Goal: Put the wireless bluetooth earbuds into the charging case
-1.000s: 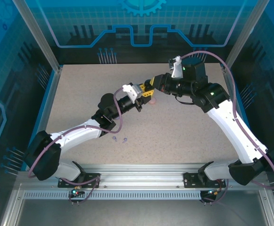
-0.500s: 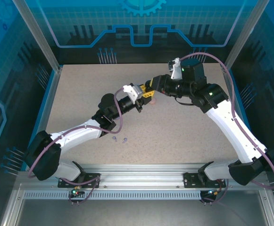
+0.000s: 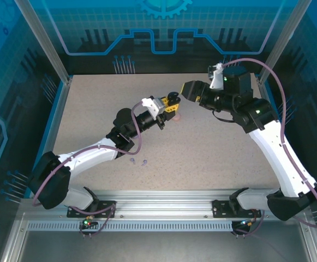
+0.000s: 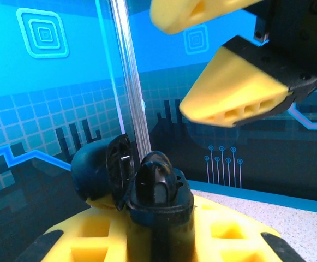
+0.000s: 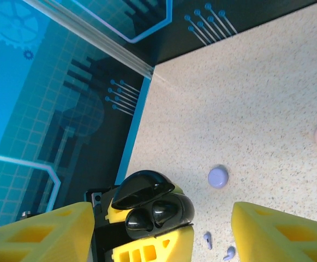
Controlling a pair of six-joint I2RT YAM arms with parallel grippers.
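Your left gripper (image 3: 168, 105) clasps the open black case (image 5: 144, 188), earbuds (image 5: 142, 219) seemingly seated; your released right gripper (image 3: 185, 90), just beside it, should close the lid.

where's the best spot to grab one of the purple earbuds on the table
Probably the bulkier head end of a purple earbud, pinched from straight above: it lies flat on the table with bare surface around it, and the stem looks too thin to hold securely.
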